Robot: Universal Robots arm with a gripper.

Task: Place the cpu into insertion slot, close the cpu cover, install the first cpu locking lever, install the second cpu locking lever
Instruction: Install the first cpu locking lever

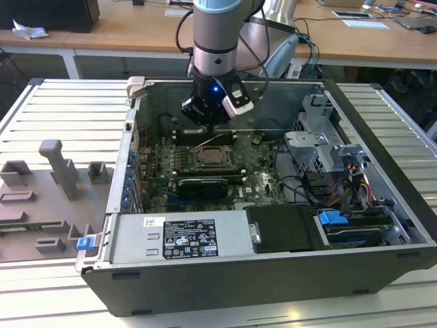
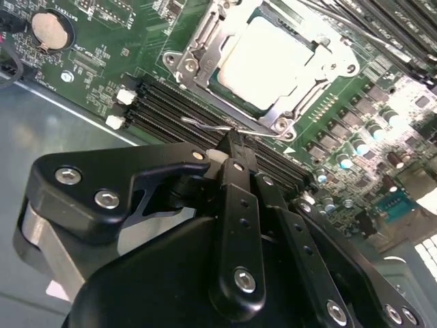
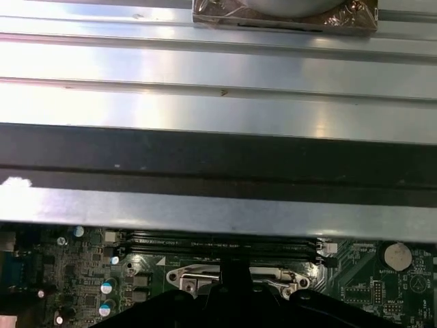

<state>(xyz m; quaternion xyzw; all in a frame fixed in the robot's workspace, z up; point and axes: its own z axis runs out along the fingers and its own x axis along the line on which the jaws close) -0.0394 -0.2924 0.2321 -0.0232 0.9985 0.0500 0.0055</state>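
One thin locking lever (image 2: 212, 126) is what the pincer (image 2: 233, 145) has its tips against in the second wrist view. The fingers are drawn narrow, together at the tips, right at the wire where it runs along one edge of the socket. Whether the wire is actually pinched between them I cannot tell. The cpu (image 2: 263, 58) lies flat in the insertion slot (image 1: 212, 157), pale and square. The cpu cover (image 2: 205, 58) looks folded down around it, its cut-out framing the chip, so the work appears to stand at the lever stage. Narrow tips suit this spot, since the wire sits just beside the black memory slots (image 2: 164, 102), with little room on that side. In the exterior view the arm stands upright over the open computer case (image 1: 382, 137), which rests on the ribbed metal surface (image 1: 41, 109). The socket sits near the board's middle, well apart from the drive cage (image 1: 317, 137) toward the exterior view's right. The case wall (image 3: 205, 205) beyond the memory slots bounds any travel that way.
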